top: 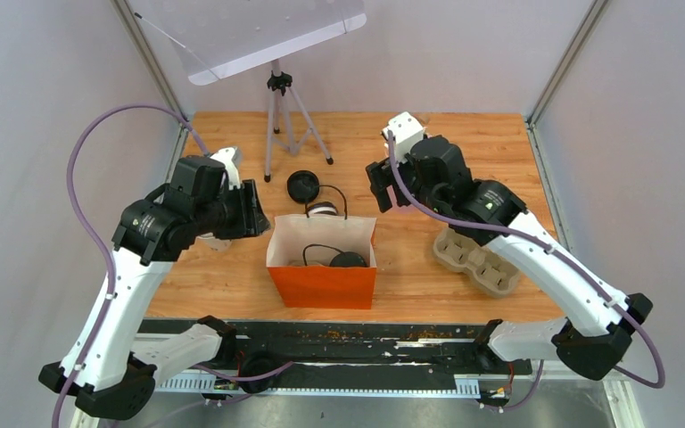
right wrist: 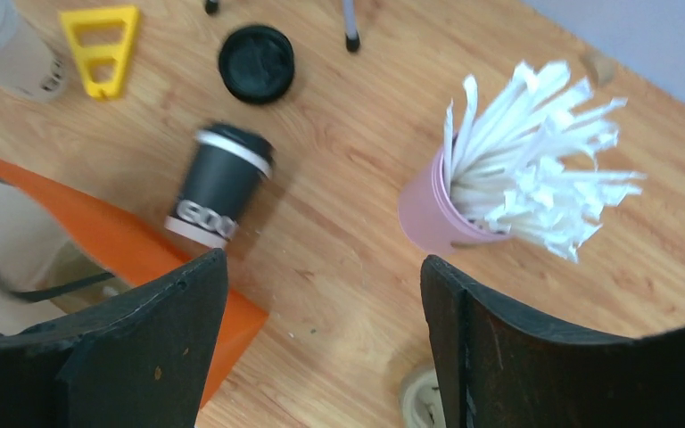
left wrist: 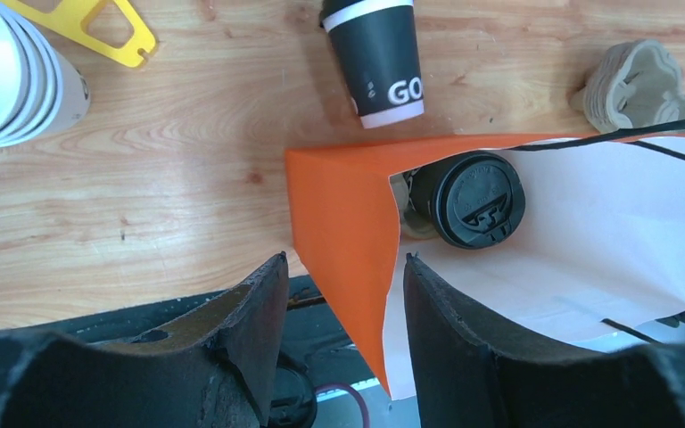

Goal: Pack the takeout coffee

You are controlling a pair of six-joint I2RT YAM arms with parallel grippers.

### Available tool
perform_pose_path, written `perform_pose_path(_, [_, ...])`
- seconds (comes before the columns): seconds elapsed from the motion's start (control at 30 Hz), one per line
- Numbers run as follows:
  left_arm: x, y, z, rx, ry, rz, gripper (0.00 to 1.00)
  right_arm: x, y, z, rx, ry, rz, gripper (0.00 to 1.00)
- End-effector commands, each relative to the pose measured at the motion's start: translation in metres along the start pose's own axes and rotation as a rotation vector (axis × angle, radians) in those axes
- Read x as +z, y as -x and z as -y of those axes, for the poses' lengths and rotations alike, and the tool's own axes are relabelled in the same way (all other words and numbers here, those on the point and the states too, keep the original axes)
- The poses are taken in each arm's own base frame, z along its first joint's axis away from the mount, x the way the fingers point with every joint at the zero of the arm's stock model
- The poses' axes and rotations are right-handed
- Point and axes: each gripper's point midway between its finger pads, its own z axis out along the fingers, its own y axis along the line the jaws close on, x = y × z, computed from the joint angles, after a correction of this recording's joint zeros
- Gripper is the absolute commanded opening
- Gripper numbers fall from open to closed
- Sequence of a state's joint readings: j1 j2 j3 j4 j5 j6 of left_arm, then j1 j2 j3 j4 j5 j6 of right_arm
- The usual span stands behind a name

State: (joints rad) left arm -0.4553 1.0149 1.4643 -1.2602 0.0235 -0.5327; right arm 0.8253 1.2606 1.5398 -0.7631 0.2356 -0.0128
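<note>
Takeout cup [top: 323, 210] lies on its side on the bench [top: 464, 143] just behind the orange bag [top: 321, 285], leftward of my right tool [top: 377, 189], wide, empty, seemingly nearer; left tool [top: 251, 209] half-open, empty.

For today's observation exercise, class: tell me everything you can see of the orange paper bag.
The orange paper bag is orange outside and white inside, with thin black cord handles. It stands upright and open on the wooden table, near the front edge. A cup with a black lid sits inside. The open left gripper hangs over one side wall; contact cannot be told.
</note>
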Motion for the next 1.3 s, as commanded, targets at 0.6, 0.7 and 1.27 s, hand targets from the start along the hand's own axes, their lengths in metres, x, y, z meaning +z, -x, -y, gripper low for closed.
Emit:
perform_pose_path(0.6, [-0.005, 0.033, -0.025, 0.021, 0.179, 0.102, 0.62, 0.083, 0.002, 0.015, 0.113, 0.045, -0.023, 0.77])
perform_pose_path(0.7, [0.014, 0.039, -0.036, 0.05, 0.238, 0.107, 0.7, 0.069, 0.014, 0.015, 0.161, 0.045, 0.003, 0.77])
perform_pose_path(1.27, [0.045, -0.017, -0.086, -0.668, 0.402, 0.242, 0.83, -0.016, 0.059, -0.003, 0.205, 0.174, 0.119, 0.82])
